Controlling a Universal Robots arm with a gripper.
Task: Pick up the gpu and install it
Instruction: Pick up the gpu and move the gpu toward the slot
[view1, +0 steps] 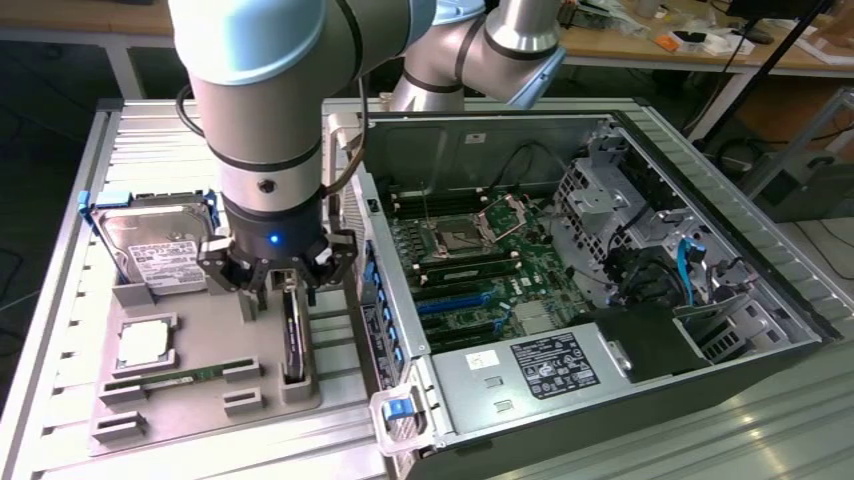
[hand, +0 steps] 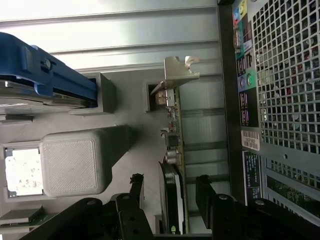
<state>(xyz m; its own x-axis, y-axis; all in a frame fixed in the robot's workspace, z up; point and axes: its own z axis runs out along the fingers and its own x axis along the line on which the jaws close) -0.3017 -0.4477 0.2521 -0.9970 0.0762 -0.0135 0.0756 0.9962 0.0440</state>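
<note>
As a Universal Robots arm hovers over a grey moulded parts tray (view1: 200, 400) on the ribbed metal worktop (view1: 54, 330), its black fingers (hand: 204, 192) stand wide apart, holding nothing. Between them, standing on edge in the tray's holders, is the thin black rectangular gpu card (hand: 175, 135), with one finger off each flat face and neither visibly touching it. The card's silver metal end bracket (hand: 177, 75) is at the end farthest from the fingers, beside a grey holder block. Outboard of one finger sits a silver hard drive with a white label (view1: 160, 255) in blue rails. Outboard of the other, just beside the card, rises the open black computer case (view1: 601, 250), its motherboard slots exposed. The step in hand appears to be the grasp. Done well, it calls for the fingers to be centred across the card's thickness. They should close squarely on the flat faces rather than on the rounded black housing (hand: 169, 200) between the tips, firmly enough that the upright card does not tilt in its holders. The narrow gap to the case wall leaves little room for sideways drift.
</note>
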